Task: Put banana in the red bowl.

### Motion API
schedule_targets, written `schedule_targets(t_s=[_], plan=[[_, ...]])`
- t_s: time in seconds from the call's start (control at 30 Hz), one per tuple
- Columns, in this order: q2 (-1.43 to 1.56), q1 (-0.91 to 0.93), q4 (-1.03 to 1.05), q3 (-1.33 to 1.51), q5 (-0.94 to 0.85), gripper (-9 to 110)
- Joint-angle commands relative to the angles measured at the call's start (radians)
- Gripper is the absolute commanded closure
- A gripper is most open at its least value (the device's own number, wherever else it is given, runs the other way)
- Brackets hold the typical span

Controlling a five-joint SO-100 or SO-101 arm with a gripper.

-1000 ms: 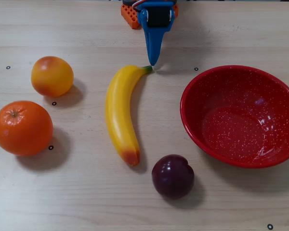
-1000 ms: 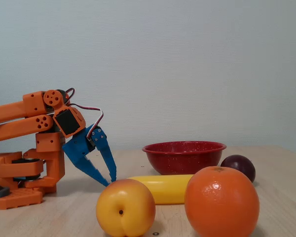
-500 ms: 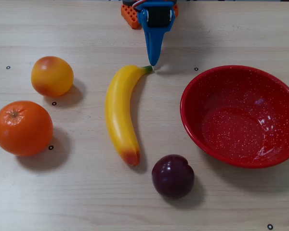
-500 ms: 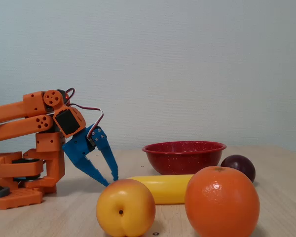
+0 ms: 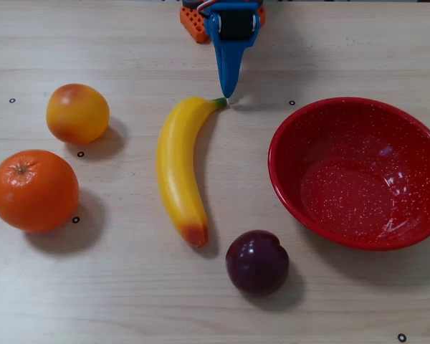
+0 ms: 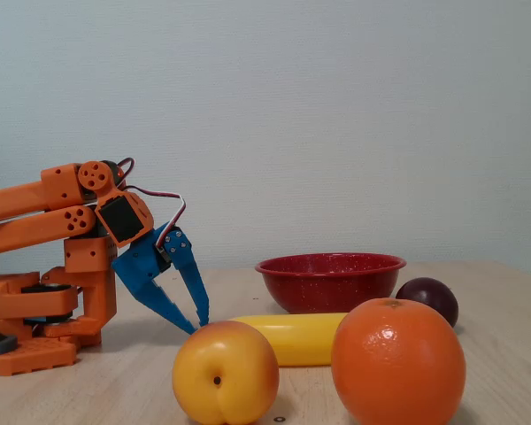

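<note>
Pale wooden surface (image 5: 129, 301): the glossy speckled red bowl (image 5: 358, 172) is seen empty, the long yellow toy banana (image 5: 178, 168) laid beside it, its green stem just under the blue hand (image 6: 197, 324), fingers closed.

No text, label, brand, number or sign can be read in either view. The only marks are small black ring dots (image 5: 292, 102) printed on the table (image 5: 115, 287), which carry no letters or digits.
</note>
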Motion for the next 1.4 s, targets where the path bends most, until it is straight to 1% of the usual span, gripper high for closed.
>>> schedule_targets(t_s=[0.0,0.3,0.47,0.63,1.17,1.37], plan=[[0.017,-0.029,0.063,0.002,-0.021,101],[0.017,-0.041,0.06,0.002,-0.048,102],[0.002,-0.04,-0.032,0.005,-0.126,102],[-0.037,-0.041,-0.071,-0.031,-0.169,102],[-0.38,-0.041,-0.104,-0.351,-0.244,102],[-0.472,-0.017,-0.106,-0.456,-0.348,102]])
